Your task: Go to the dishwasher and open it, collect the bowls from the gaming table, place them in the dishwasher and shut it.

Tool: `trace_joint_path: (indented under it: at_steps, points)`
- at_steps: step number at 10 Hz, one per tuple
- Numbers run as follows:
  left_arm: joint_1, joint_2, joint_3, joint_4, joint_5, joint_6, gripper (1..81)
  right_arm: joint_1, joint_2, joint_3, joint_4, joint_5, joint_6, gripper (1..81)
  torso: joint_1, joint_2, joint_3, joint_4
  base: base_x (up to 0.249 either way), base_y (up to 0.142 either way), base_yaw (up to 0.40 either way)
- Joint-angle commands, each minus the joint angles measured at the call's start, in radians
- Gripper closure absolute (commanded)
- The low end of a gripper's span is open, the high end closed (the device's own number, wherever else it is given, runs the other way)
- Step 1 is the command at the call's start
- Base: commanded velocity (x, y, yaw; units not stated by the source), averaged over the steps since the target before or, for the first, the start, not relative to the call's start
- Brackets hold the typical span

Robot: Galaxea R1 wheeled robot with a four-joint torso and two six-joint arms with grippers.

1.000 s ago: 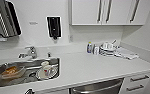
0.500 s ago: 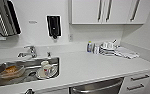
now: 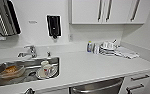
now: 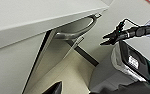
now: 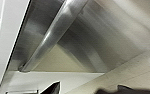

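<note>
1. Currently, the dishwasher sits under the counter at the head view's lower edge, its steel front tilted slightly out at the top.
2. Right wrist view: the front and bar handle show close up; dark finger tips sit at the frame edge, apart from the bar. Whether this gripper is released or clenched cannot be told.
3. Left wrist view: the door stands ajar with its handle visible; the left gripper's state cannot be told either.
4. Sink, left of the dishwasher, holds a mug, plate and brownish bowl.
5. Bottles and cloths lie at the counter's back right.
</note>
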Motion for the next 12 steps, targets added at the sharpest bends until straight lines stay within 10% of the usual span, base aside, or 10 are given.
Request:
trace_joint_path:
  at_steps: [1, 12]
  points:
    - [-0.104, -0.025, 0.015, -0.014, 0.012, -0.014, 1.0, 0.206, -0.026, 0.017, 0.091, -0.108, 0.066, 1.0, 0.000, 0.000, 0.000, 0.000, 0.000, 0.000, 0.000]
    - [-0.115, 0.005, 0.002, -0.001, 0.021, -0.013, 1.0, 0.442, 0.144, -0.147, 0.099, -0.447, 0.349, 1.0, 0.000, 0.000, -0.001, 0.000, 0.000, 0.000, 0.000]
